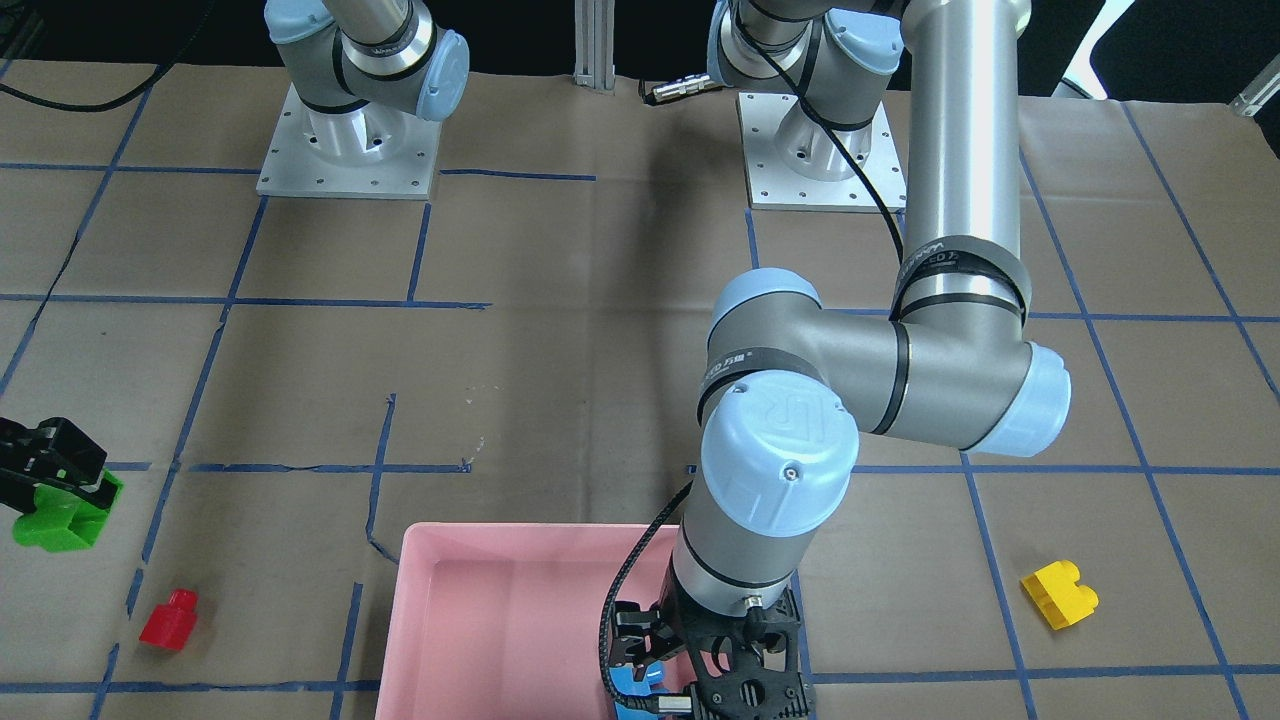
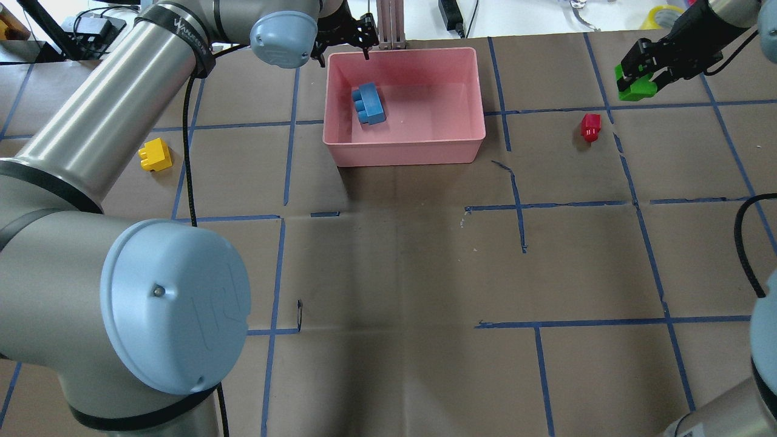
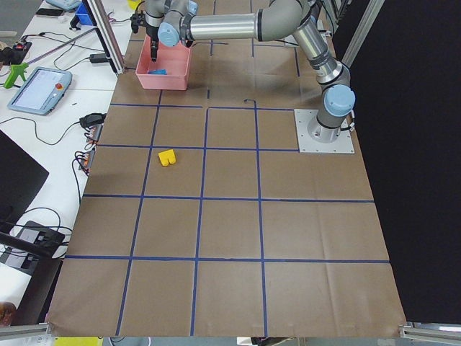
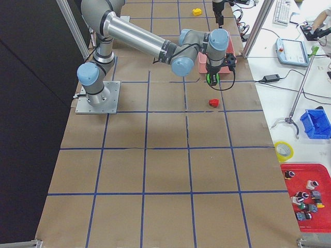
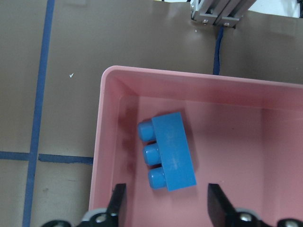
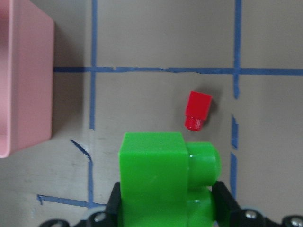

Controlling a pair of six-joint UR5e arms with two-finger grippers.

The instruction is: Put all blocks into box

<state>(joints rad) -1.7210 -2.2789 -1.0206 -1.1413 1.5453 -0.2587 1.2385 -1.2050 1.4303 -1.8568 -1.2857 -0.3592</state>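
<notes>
Underneath everything, a brown-papered counter [image 2: 394, 273] gridded with blue tape. Toward its far edge from the robot, the pink box [image 2: 403, 155], open side up.

Above the box's left part, the left end effector [image 5: 165, 194]: fingers spread wide, gripping nothing. Off to the robot's right, well apart from the box, the right end effector [image 6: 168, 205], clamped on the green block [image 6: 161, 175], with a stud poking out sideways past the fingers.

Inside the box, near its left wall, the blue block [image 5: 170, 151], tipped on its side with three studs toward that wall.

Out on the counter, well to the left of the box, the yellow block [image 2: 155, 156].

Between box and green block, nearer the latter, the red block [image 2: 590, 127], smallest of all, lying on its side on the paper.
</notes>
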